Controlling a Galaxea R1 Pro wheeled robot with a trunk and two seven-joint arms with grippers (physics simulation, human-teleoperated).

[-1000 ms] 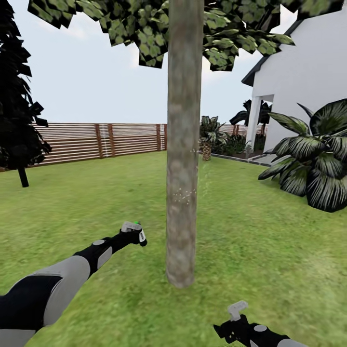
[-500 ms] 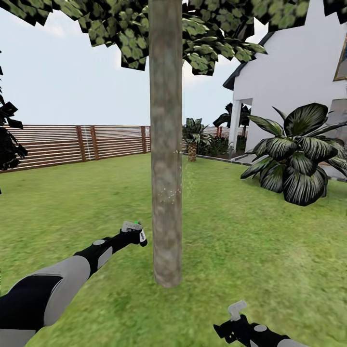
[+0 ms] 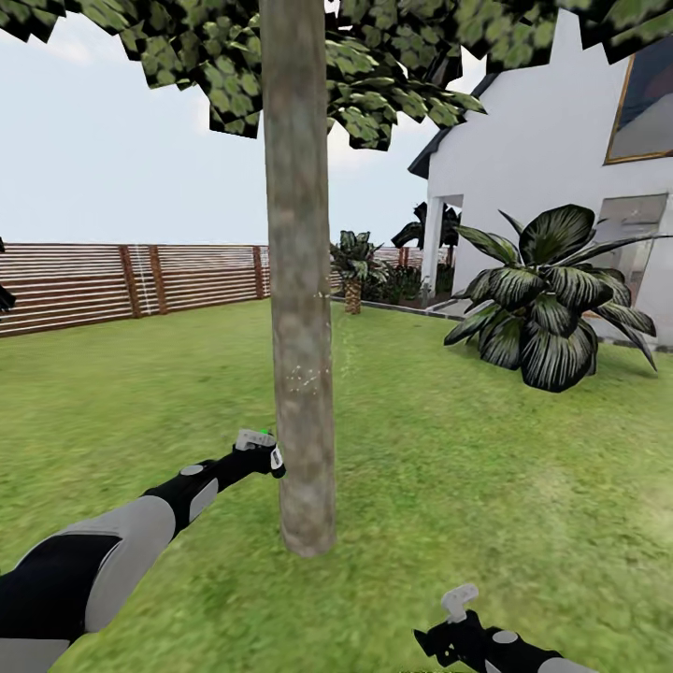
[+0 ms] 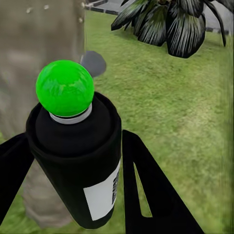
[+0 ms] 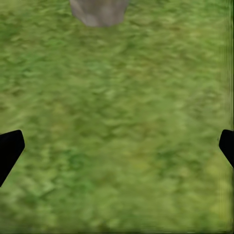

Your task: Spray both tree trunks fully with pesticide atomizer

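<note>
A tree trunk (image 3: 299, 280) of mottled grey-brown bark rises from the lawn just ahead, its leaf canopy (image 3: 374, 84) overhead. White specks of spray dot the bark (image 3: 304, 379). My left gripper (image 3: 265, 458) is shut on the pesticide atomizer (image 3: 252, 439), held upright right beside the trunk on its left. In the left wrist view the atomizer (image 4: 73, 165) is a dark can with a bright green ball on top, a black finger (image 4: 146, 190) on each side, and the trunk (image 4: 44, 39) close behind. My right gripper (image 3: 447, 624) hangs low and open over grass, with the trunk base (image 5: 100, 9) beyond its fingers.
A large dark broad-leaved shrub (image 3: 542, 318) stands to the right in front of a white house (image 3: 561, 140). A slatted wooden fence (image 3: 140, 280) runs along the back, with a short palm (image 3: 353, 271) near it. Open lawn (image 3: 486, 467) lies on both sides of the trunk.
The whole view has swung to the right, so the trunk now sits further left in the picture and closer to the atomizer. Both arms keep the same pose.
</note>
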